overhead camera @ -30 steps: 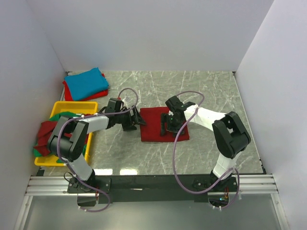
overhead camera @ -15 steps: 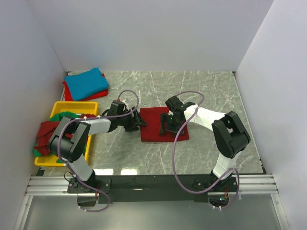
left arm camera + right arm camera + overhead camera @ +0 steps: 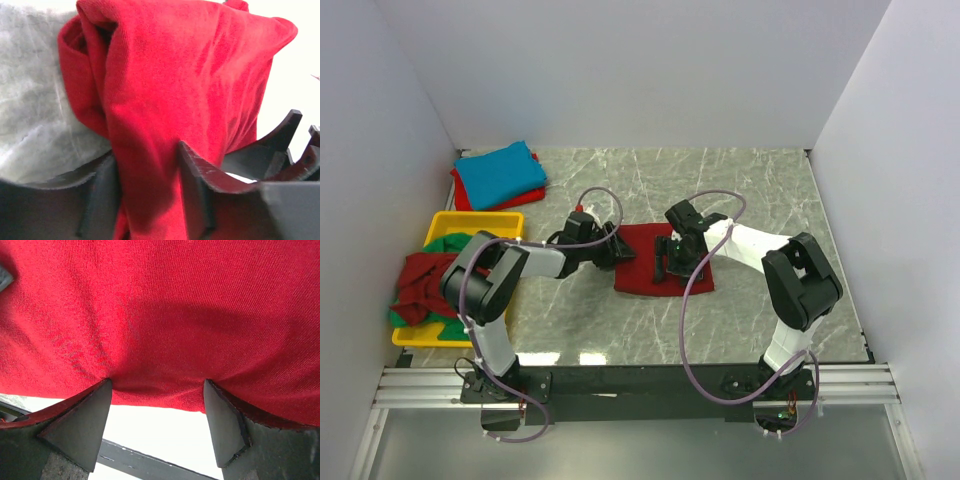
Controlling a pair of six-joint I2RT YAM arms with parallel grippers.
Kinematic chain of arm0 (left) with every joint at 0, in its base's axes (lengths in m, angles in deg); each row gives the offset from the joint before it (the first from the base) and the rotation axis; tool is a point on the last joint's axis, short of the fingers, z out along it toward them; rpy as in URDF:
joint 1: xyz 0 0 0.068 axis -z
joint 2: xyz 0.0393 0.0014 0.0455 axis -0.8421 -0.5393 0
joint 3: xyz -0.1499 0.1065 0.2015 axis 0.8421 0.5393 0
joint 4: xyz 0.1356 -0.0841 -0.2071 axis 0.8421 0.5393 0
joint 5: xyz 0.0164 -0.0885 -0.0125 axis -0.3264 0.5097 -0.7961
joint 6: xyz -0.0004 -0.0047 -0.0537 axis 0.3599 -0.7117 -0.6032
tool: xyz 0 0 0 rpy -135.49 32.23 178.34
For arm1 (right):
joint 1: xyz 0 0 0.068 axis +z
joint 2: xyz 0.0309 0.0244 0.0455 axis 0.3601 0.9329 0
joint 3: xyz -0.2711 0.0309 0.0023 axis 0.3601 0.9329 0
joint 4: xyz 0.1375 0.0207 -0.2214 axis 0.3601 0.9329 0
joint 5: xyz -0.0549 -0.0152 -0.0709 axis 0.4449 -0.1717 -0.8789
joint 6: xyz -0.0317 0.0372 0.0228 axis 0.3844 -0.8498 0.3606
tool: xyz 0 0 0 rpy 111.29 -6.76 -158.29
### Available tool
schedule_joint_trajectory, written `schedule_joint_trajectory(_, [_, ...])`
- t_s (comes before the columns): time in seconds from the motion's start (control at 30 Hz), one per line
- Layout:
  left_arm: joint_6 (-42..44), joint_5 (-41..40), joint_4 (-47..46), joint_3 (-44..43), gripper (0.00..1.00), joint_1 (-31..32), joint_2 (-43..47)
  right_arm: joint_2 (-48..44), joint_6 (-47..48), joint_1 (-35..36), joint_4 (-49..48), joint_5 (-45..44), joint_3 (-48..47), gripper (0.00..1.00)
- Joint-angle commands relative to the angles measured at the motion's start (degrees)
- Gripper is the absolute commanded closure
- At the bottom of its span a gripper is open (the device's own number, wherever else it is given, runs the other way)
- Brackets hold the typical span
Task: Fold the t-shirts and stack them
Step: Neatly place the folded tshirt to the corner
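Left gripper (image 3: pixel 147 160) is closing on a bunched fold of the dark red t-shirt (image 3: pixel 640 272); the cloth rises just ahead of its fingers. Right gripper (image 3: pixel 157 384) is spread wide, tips on the same shirt, with flat cloth directly ahead.

A: What kind of site?
B: Robot lab cell. White panels (image 3: pixel 620 70) wall in a marble-look tabletop (image 3: pixel 770 190); left arm (image 3: pixel 475 285) and right arm (image 3: pixel 800 285) bolted to an aluminium rail (image 3: pixel 420 387), purple cables (image 3: pixel 684 330) looping free.
A: Bench rig, then.
B: Yes.
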Motion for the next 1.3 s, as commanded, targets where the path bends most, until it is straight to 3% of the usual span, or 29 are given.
schedule_joint_trajectory(0.0, [1.51, -5.75, 8.38, 2.24, 0.51, 1.08, -5.28, 0.72, 1.18, 0.32, -0.01, -0.48, 2.49, 0.2])
schedule_joint_trajectory(0.13, [1.6, -5.4, 8.91, 1.09, 0.72, 1.61, -6.07, 0.9, 1.36, 0.4, -0.18, 0.23, 2.23, 0.2])
schedule_joint_trajectory(0.17, [1.6, -5.4, 9.17, 0.66, 0.86, 1.87, -6.16, 1.07, 1.53, 0.32, -0.18, 0.32, 2.14, 0.2])
schedule_joint_trajectory(0.23, [2.3, -5.49, 10.4, -1.36, 0.99, 2.13, -6.34, 1.25, 1.71, 0.32, 0.08, 0.4, 1.43, 0.2])
schedule_joint_trajectory(0.33, [5.54, -8.03, 17.85, -6.1, 0.99, 2.31, -5.73, 1.51, 2.41, 0.23, 1.31, 0.32, -0.06, 0.19])
schedule_joint_trajectory(0.47, [13.19, -18.2, 31.65, -14.1, 0.99, 2.05, -4.06, 0.46, 3.38, 0.32, 3.15, -0.38, -2.69, 0.16])
schedule_joint_trajectory(0.73, [27.07, -28.6, 54.58, -36.42, 1.0, 0.2, -7.74, -2.09, 6.01, 0.14, 9.3, -2.23, -8.23, 0.15])
schedule_joint_trajectory(1.27, [37.01, -48.28, 73.94, -67.35, 1.0, -5.15, -20.21, -3.5, 12.96, -7.86, 13.61, 1.81, -16.05, 0.15])
